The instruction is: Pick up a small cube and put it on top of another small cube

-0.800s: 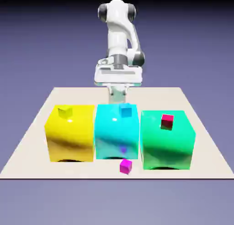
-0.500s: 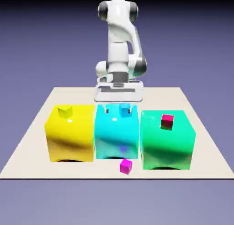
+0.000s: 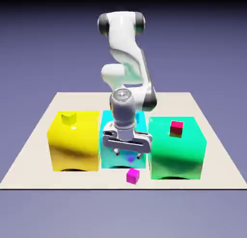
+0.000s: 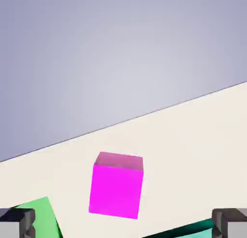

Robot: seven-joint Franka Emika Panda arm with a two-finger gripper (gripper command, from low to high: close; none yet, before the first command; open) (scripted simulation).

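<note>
The tiny magenta small cube [image 3: 132, 175] lies on the table just in front of the big cyan cube [image 3: 108, 135], on the side nearer the big green cube [image 3: 178, 150]. My gripper [image 3: 127, 154] hangs open over the cyan cube's front face, slightly above and behind the magenta cube, with nothing between its fingers. In the hand view the magenta cube [image 4: 116, 185] sits ahead of the open gripper [image 4: 123, 226], between the two grey fingertips [image 4: 17, 222]. A small crimson cube [image 3: 176, 128] rests on top of the green cube.
A big yellow cube [image 3: 72, 145] with a small yellow cube [image 3: 69, 118] on top stands at the exterior view's left. The arm hides the cyan cube's top. The table's front edge [image 3: 120, 188] runs close in front of the magenta cube.
The arm has swung forward over the cyan cube and come down toward the magenta cube. The gripper stays open; no cube has moved.
</note>
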